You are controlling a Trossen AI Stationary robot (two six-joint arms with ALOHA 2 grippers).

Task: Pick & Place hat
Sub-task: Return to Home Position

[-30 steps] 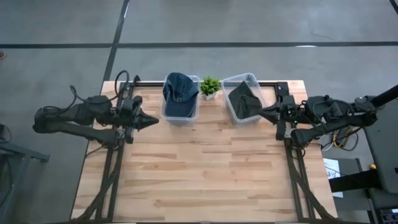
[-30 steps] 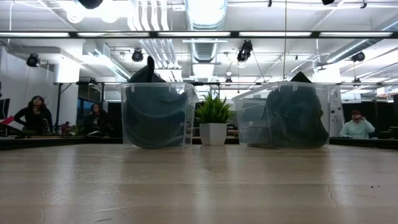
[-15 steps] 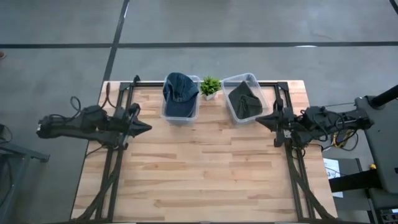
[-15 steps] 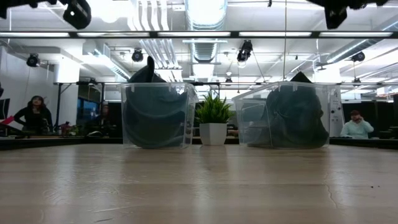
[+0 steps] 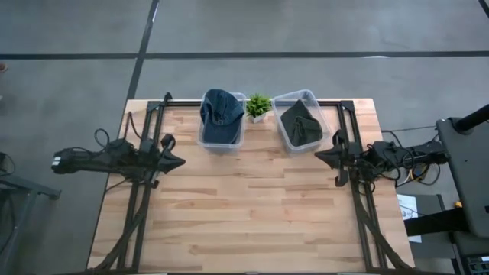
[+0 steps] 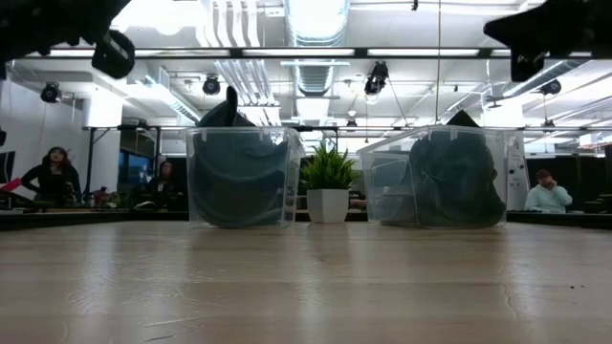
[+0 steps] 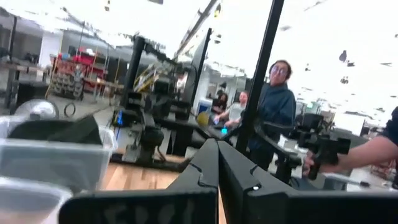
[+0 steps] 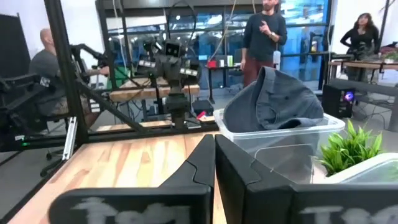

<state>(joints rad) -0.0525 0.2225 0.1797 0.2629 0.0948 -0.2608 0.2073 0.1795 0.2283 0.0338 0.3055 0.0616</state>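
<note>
A blue denim cap (image 5: 221,113) sits crown-up in the left clear bin (image 5: 205,139); in the right wrist view the cap (image 8: 273,102) bulges over the bin's rim. A dark cap (image 5: 299,122) lies in the right clear bin (image 5: 284,139) and also shows in the left wrist view as the dark cap (image 7: 59,130). My left gripper (image 5: 182,161) hovers shut at the table's left edge, short of the left bin. My right gripper (image 5: 317,155) hovers shut near the right edge, just nearer than the right bin. Neither holds anything.
A small potted plant (image 5: 258,105) stands between the two bins at the far edge. Black frame rails (image 5: 141,191) run along both sides of the wooden table (image 5: 244,206), whose middle and near part lie bare. People stand and sit in the room beyond.
Both arms have come lower, so that they now show at the top corners of the low view. Both grippers have shifted a little toward the near edge. The caps and bins have stayed put.
</note>
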